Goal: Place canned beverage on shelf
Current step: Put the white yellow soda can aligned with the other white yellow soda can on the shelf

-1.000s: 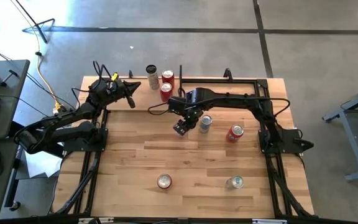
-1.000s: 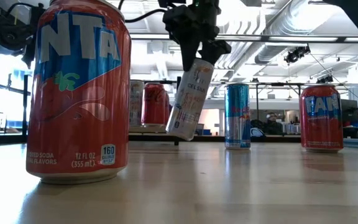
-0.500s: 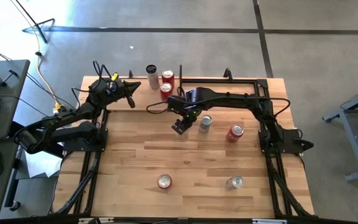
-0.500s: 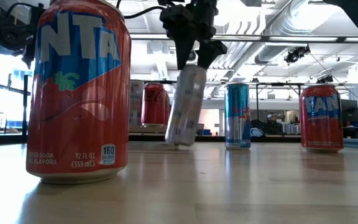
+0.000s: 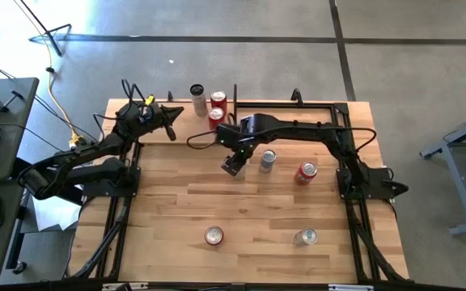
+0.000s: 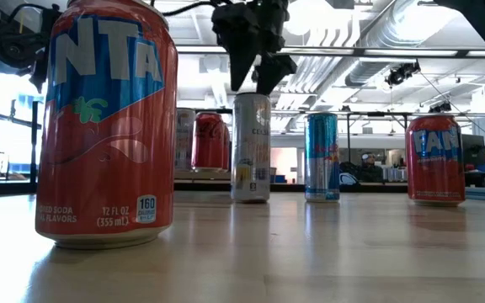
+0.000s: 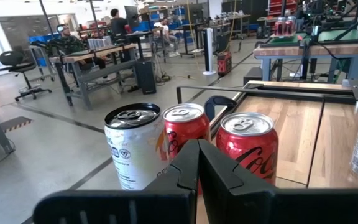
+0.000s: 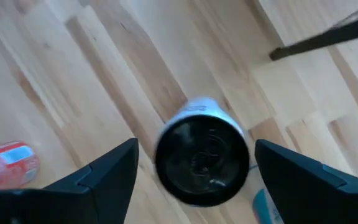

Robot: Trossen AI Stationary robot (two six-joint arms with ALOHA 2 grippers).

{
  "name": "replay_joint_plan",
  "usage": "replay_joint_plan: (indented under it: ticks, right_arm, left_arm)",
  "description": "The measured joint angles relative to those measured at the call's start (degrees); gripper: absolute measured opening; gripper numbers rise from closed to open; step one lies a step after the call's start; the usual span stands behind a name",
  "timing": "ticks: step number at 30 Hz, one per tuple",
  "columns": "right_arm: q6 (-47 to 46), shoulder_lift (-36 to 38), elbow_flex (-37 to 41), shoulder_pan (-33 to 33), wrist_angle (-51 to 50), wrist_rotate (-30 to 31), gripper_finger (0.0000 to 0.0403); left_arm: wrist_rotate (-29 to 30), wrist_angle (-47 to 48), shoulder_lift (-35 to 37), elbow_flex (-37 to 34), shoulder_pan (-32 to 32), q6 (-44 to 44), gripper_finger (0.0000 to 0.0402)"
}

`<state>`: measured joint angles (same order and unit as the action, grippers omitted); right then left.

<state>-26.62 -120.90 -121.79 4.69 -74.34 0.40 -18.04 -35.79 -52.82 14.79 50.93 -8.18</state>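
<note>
A slim white can (image 6: 251, 147) stands upright on its base on the wooden tabletop (image 5: 257, 206), left of centre toward the far side. My right gripper (image 6: 251, 84) hangs open just above it, pointing down. Its fingers (image 8: 114, 168) stand either side of the can's dark top (image 8: 202, 158) without touching it. The shelf (image 6: 200, 175) is at the far edge and bears a white can (image 7: 132, 146) and two red cans (image 7: 247, 143). My left gripper (image 7: 197, 163) is shut and level, pointing at those cans from the far left (image 5: 176, 111).
A blue and silver can (image 6: 322, 156) and a red can (image 6: 435, 160) stand right of the slim can. Near the front edge stand another red can (image 5: 213, 235) and a silver one (image 5: 304, 237). A black frame (image 5: 354, 174) runs along the table's sides.
My right gripper has opened and let go of the slim white can. The can hung tilted below the fingers; it has swung upright and now stands on the table. The gripper has rolled a little and stays just above the can's top.
</note>
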Motion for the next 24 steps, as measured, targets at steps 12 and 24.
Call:
replay_joint_plan:
  ticks: [12,24]
  right_arm:
    - [10.8,0.5,-13.0,-2.8,-13.7,12.3,0.0200]
    - [15.1,11.4,12.7,-6.9,-1.4,9.9,0.0011]
  left_arm:
    - [-7.7,1.4,0.0,0.2,-0.2,0.0,0.0000]
    - [-8.0,1.2,0.0,1.5,-5.3,-2.0,0.0000]
